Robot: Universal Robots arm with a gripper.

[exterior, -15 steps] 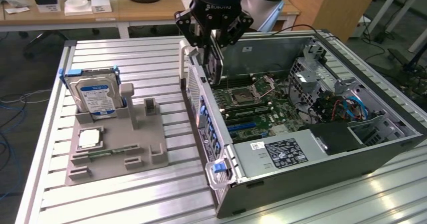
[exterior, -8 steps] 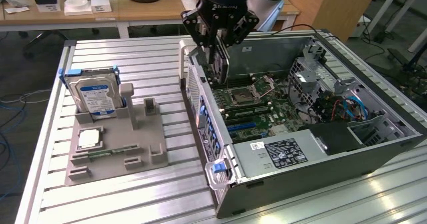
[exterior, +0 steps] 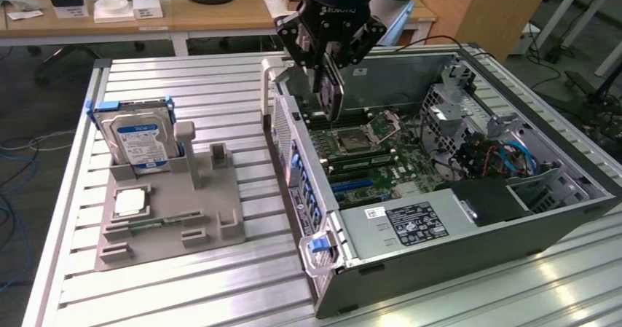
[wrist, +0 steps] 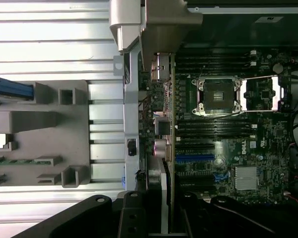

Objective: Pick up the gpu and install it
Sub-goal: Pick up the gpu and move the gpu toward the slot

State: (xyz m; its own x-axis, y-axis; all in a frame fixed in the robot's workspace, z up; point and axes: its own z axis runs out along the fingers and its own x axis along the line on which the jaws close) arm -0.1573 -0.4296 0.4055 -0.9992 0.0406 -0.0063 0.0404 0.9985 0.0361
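The gpu [exterior: 328, 94] is a thin card that hangs on edge from my gripper [exterior: 328, 68], which is shut on its upper edge. It hovers over the open computer case [exterior: 544, 229], close to the case's wall on the exterior view's left, above the motherboard [exterior: 374, 156]. In the wrist view the gpu [wrist: 172, 124] shows edge-on as a narrow strip, with its silver end bracket [wrist: 161, 25] at the far end. The gripper [wrist: 165, 210] clamps it between black fingers [wrist: 134, 218]. Under the card lie the black slots and a blue slot [wrist: 194, 158].
A grey fixture [exterior: 165, 229] on the slatted table holds an upright hard drive [exterior: 141, 141], a processor [exterior: 130, 202] and a memory stick [exterior: 160, 221]. Inside the case are the processor socket [exterior: 368, 132], the power supply [exterior: 408, 221] and blue cables [exterior: 510, 156].
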